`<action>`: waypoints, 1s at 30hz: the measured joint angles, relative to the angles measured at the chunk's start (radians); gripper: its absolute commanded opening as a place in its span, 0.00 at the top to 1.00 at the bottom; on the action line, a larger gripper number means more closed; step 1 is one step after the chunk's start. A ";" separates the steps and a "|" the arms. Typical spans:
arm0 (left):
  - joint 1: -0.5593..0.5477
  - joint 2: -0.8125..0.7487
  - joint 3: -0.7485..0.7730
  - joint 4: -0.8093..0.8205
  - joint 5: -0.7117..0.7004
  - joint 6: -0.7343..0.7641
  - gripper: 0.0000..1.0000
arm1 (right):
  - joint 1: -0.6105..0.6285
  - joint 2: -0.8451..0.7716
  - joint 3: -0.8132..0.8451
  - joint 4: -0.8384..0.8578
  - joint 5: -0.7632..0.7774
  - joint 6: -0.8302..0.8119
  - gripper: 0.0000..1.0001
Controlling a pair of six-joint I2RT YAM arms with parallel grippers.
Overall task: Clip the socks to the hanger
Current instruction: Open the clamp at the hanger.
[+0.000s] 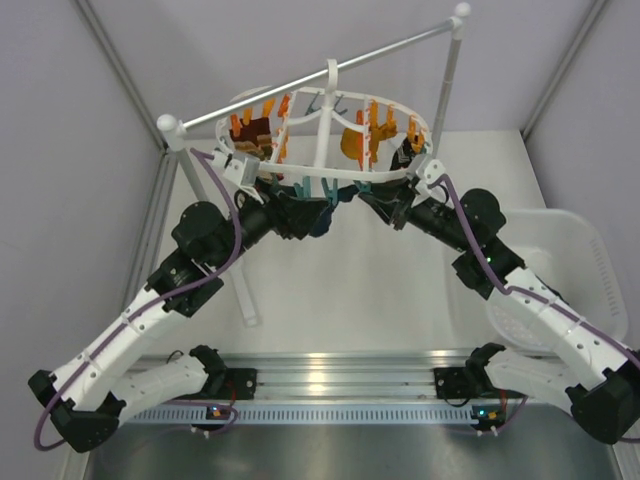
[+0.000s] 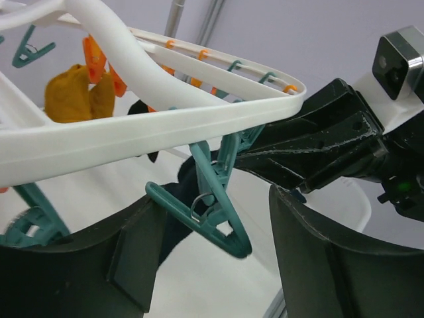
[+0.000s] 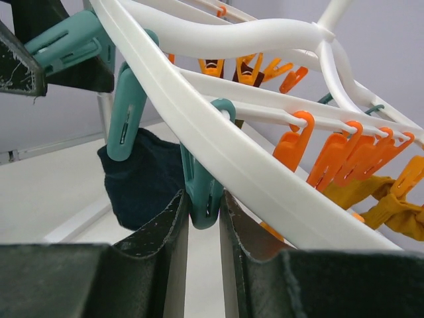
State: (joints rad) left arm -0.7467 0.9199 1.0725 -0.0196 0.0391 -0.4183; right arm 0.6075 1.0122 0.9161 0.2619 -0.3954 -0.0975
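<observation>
So, the step in hand looks like the clipping itself. Both arms are up at the near rim of the hanger (image 3: 218, 136), and one dark sock (image 3: 142, 179) hangs just under that rim, directly below a teal clip (image 3: 124, 116). The right gripper (image 3: 203, 202) is clenched on the neighbour clip (image 3: 202, 185), w/ a finger pressed to each side of it, just beside the sock. The left gripper (image 2: 212, 238) is spread wide and grasps nothing. A teal peg hangs between its fingers (image 2: 132, 258) w/o touching either, w/ dark fabric behind it. My read: the sock is prob. pinned at one point, and the pinched clip is meant to take more fabric or a 2nd sock. If so, the next move needs cloth fed into that clip's mouth while the squeeze holds, and only then a release. The left arm would have to take hold of a free edge first. Hard to make out: the sock's top edge sits behind clip & rim, so I can't confirm it's actually bitten. The neighbour clip's mouth is buried between the right fingers, so open or not is unclear. From above, grippers & rim cover the whole spot. A 2nd dark sock shows at the hanger's right side. The mustard sock (image 2: 69, 93) on the far side isn't part of this job.
</observation>
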 measured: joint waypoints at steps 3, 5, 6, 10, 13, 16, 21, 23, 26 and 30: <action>0.000 0.008 0.000 -0.002 0.047 -0.023 0.32 | 0.029 0.005 0.003 0.002 0.038 0.013 1.00; 0.000 0.023 0.000 0.000 0.068 -0.041 0.32 | 0.049 0.007 0.003 0.002 0.071 0.016 1.00; 0.000 0.034 0.000 0.003 0.078 -0.053 0.32 | 0.058 0.008 0.003 0.002 0.082 0.016 1.00; 0.001 0.067 0.000 0.009 0.111 -0.104 0.32 | 0.072 0.011 0.003 0.001 0.124 0.021 1.00; 0.000 0.083 0.000 0.013 0.130 -0.138 0.33 | 0.077 0.011 0.003 0.002 0.147 0.023 1.00; -0.003 0.090 0.001 0.013 0.129 -0.155 0.31 | 0.082 0.011 0.003 0.002 0.159 0.030 1.00; -0.008 0.082 0.006 -0.015 0.060 -0.144 0.34 | 0.091 0.011 0.003 -0.004 0.171 0.031 1.00; -0.009 0.066 0.005 -0.040 0.040 -0.132 0.40 | 0.094 0.011 0.003 -0.010 0.171 0.031 1.00; -0.009 0.020 -0.004 -0.072 0.034 -0.094 0.39 | 0.098 0.011 0.003 -0.018 0.171 0.031 1.00; -0.013 -0.070 -0.040 -0.133 0.032 -0.028 0.37 | 0.099 0.009 0.003 -0.050 0.170 0.030 1.00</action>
State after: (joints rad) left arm -0.7593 0.8501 1.0328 -0.1528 0.0708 -0.4461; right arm 0.7063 1.0210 0.9192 0.2119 -0.2253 -0.0673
